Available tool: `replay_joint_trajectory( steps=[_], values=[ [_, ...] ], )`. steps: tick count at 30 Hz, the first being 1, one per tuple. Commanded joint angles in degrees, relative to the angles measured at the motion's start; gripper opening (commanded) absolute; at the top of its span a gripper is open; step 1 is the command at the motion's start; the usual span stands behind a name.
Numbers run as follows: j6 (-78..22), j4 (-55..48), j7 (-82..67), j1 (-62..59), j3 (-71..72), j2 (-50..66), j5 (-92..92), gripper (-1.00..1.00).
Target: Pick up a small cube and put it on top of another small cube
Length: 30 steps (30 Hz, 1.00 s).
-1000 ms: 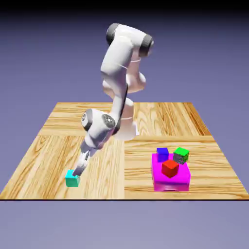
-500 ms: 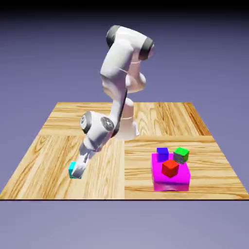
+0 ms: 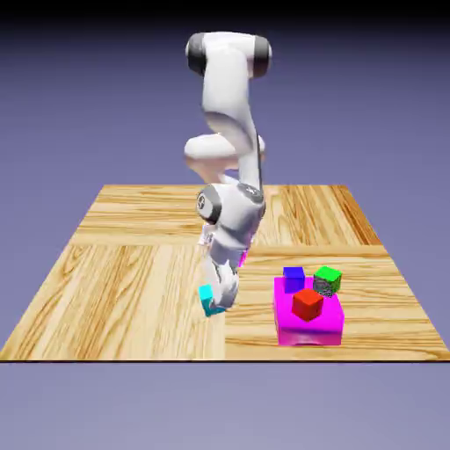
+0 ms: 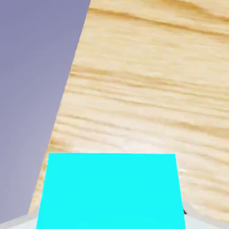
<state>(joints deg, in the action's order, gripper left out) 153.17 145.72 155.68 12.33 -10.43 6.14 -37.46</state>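
In the exterior view, a white Franka Panda arm [image 3: 227,97] reaches over a wood-grain tabletop [image 3: 132,290]. Its end effector [image 3: 215,303] grips a small cyan cube [image 3: 209,301], which looks slightly tilted. Toward the exterior view's right of the end effector, a large magenta block [image 3: 308,332] carries a small blue-purple cube [image 3: 293,279], a green cube [image 3: 328,279] and a red cube [image 3: 308,304]. In the hand view, the cyan cube's flat face fills the bottom middle, between the end effector's fingertips [image 4: 203,222], with wood grain beyond.
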Motion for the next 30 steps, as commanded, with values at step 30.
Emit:
replay_joint_trajectory(
  steps=[30],
  values=[
    [-7.78,9.42,-12.29,-24.48,58.73,-27.97,9.55,-1.00]
  ],
)
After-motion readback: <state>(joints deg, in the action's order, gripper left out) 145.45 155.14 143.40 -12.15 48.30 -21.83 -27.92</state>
